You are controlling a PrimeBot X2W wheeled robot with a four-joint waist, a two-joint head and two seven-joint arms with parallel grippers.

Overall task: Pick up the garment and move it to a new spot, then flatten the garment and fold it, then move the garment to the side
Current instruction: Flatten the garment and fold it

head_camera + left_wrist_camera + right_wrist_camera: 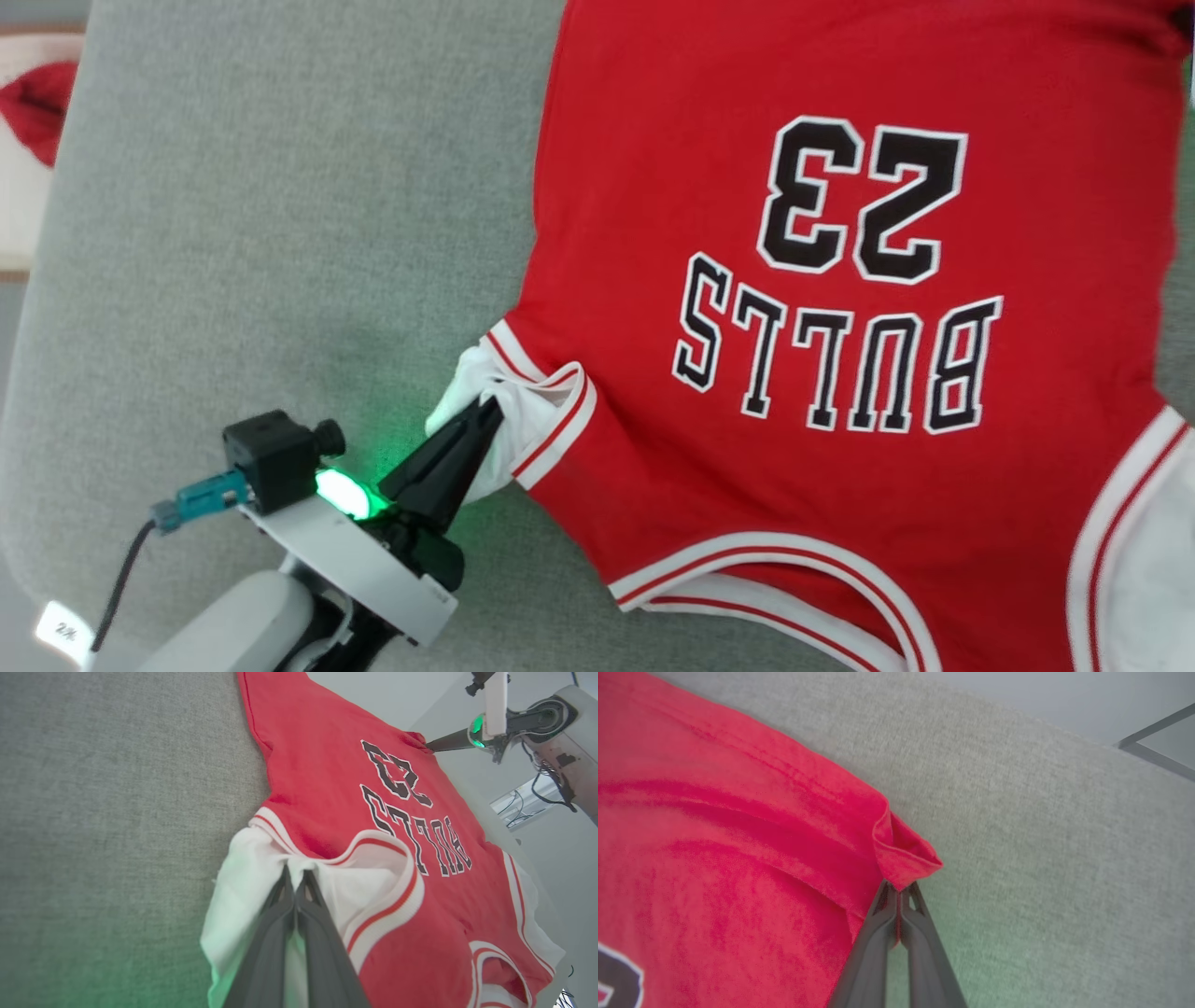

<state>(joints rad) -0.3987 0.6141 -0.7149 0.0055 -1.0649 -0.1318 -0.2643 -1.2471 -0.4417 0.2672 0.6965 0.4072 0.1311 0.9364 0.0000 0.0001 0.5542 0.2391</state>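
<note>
The red jersey (672,168) lies spread out on the grey table (280,205), from the middle out to 3 o'clock in the head view. At 7 o'clock, the left end effector (487,409) pinches its white cloth by the striped edge. The right end effector (899,891) pinches a red corner.

The right gripper (899,890) is clamped tight on a folded red corner of the garment (738,858), whose cloth spreads left from that corner, with the grey surface (1041,835) lying above and right of the garment.
</note>
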